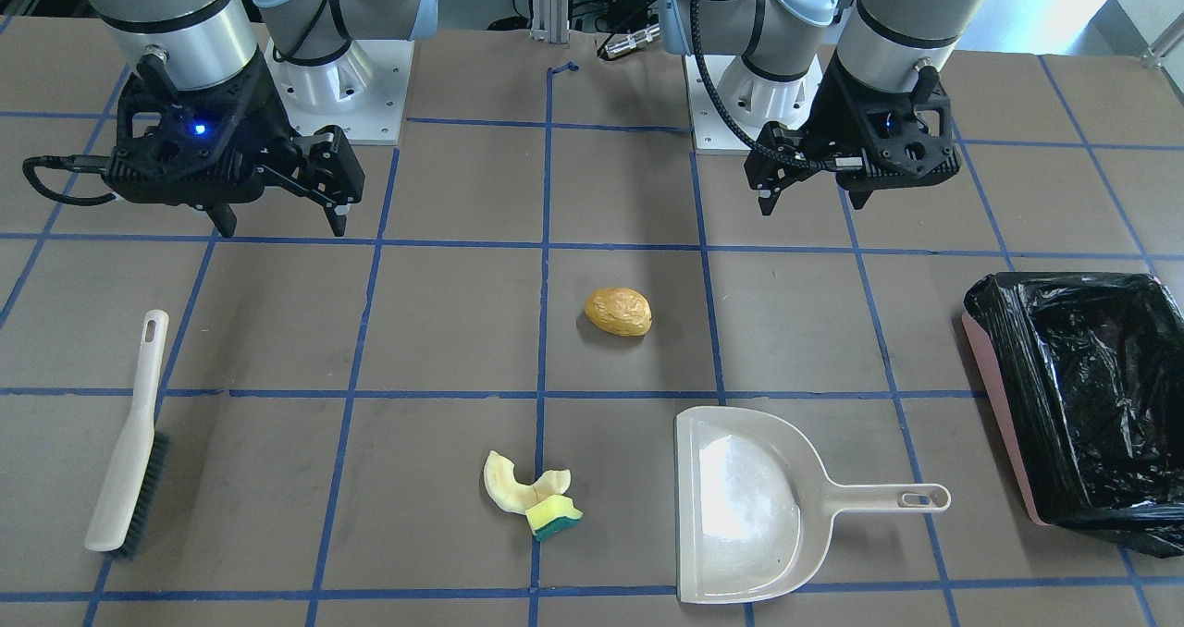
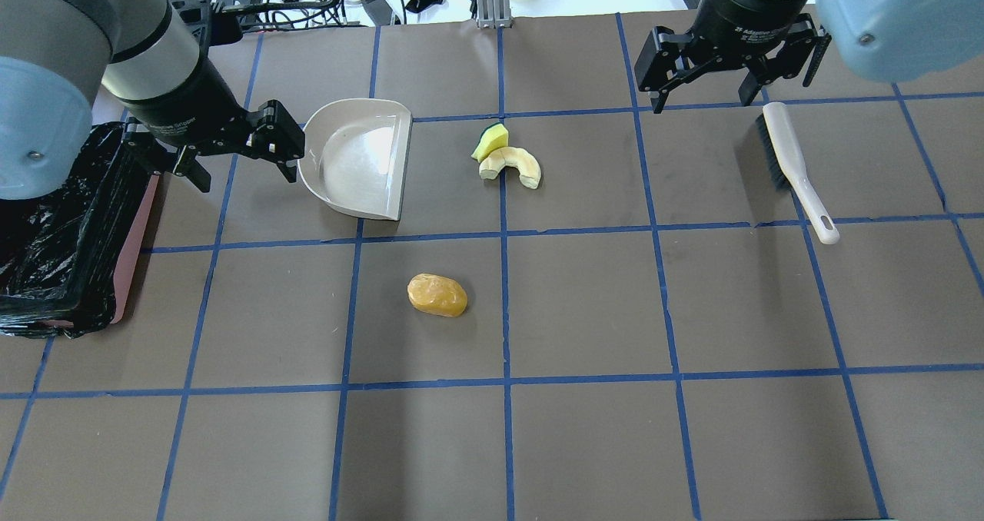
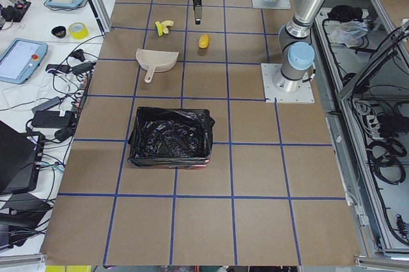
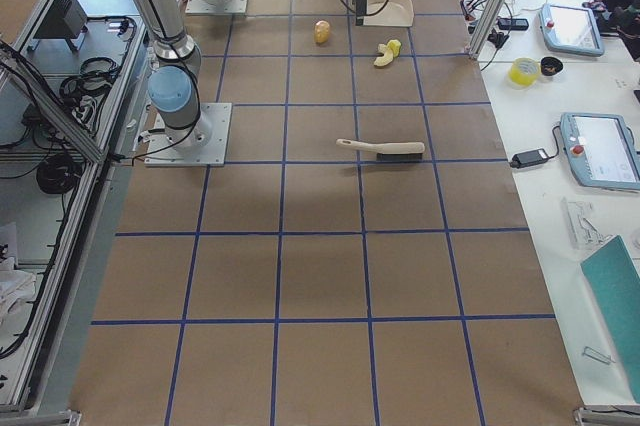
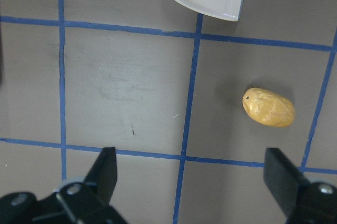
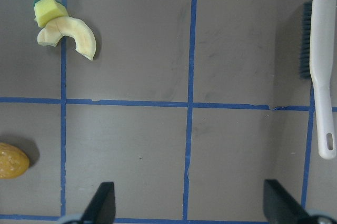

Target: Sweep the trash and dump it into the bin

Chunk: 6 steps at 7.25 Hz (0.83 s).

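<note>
The trash lies loose on the brown table. A golden-brown potato-like lump [image 1: 618, 312] [image 2: 437, 294] rests near the middle. A pale curved peel piece [image 1: 511, 482] [image 2: 513, 165] touches a small yellow sponge block with a green side [image 1: 553, 516] [image 2: 490, 141]. At the table's left end stands the pink bin [image 1: 1004, 424] [image 2: 134, 237], lined with a black bag. My left gripper [image 2: 246, 177] [image 5: 192, 174] hovers open on my side of the beige dustpan [image 2: 357, 156], holding nothing. My right gripper [image 2: 730, 94] [image 6: 192, 203] hangs open and empty near the handle end of the brush [image 2: 796, 171].
The dustpan [image 1: 749, 507] lies flat with its handle toward the bin and its mouth toward the peel and sponge. The white-handled brush [image 1: 129, 437] lies flat on the right side. Blue tape lines grid the table. Cables and devices sit beyond the far edge.
</note>
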Available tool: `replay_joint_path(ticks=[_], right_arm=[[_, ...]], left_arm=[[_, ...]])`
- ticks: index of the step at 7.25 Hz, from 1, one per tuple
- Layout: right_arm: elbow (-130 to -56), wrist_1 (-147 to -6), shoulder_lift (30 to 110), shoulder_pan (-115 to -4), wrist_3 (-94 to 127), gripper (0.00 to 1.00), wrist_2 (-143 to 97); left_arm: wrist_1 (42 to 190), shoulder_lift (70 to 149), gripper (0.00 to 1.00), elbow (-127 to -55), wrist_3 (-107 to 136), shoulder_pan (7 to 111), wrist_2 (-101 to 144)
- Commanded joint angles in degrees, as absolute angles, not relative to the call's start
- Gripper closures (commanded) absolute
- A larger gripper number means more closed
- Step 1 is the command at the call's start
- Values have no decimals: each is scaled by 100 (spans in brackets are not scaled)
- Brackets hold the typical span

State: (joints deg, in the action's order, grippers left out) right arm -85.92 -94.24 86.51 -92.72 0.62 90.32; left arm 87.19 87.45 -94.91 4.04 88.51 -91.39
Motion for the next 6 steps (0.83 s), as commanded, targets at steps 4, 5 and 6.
replay_joint_path(ticks=[4,5,6], right_arm=[[-8596,-9422,8622,-8810,-741,0,9131],[-8596,-9413,8518,-8198,-1635,0,9114],[-8613,-9500,8229,-7600,-2792,0,9140]], left_arm=[[8710,9104,0,-9343,727,8081,-9123],[8231,9175,0,-9351,1443,7921,-9123],[7200,9254,0,-9430,2207,7902,-9140]])
